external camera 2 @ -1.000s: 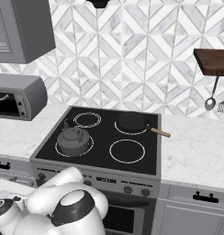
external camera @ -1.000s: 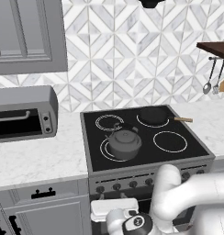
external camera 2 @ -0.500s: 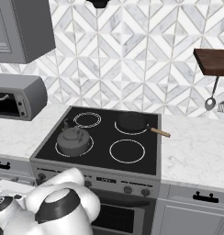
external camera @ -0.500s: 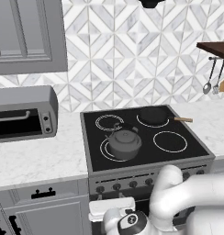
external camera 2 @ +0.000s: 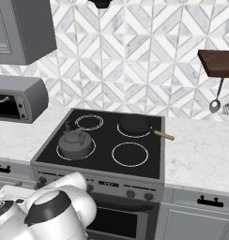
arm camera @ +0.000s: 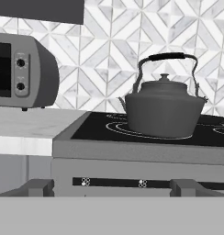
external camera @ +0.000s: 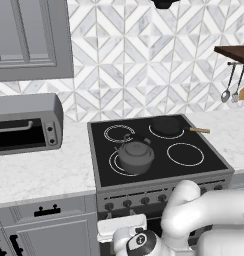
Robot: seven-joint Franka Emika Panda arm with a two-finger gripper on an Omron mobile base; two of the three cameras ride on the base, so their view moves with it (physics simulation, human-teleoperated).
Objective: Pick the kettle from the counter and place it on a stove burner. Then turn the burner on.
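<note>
The dark grey kettle stands upright on the front-left stove burner, the large double-ringed circle of the black cooktop. My gripper is low in front of the stove's control panel, below the cooktop's level. It is open, its two fingertips far apart, with nothing between them. The white hand sits just under the row of knobs. The white marble counter flanks the stove.
A black frying pan with a wooden handle occupies the back-right burner. A grey toaster oven stands on the counter to the left. Utensils hang under a dark shelf at right. Grey drawers lie below the counter.
The hand has crept a little to the left and closer to the stove's front panel. The kettle and pan have not moved, and the jaws have stayed open.
</note>
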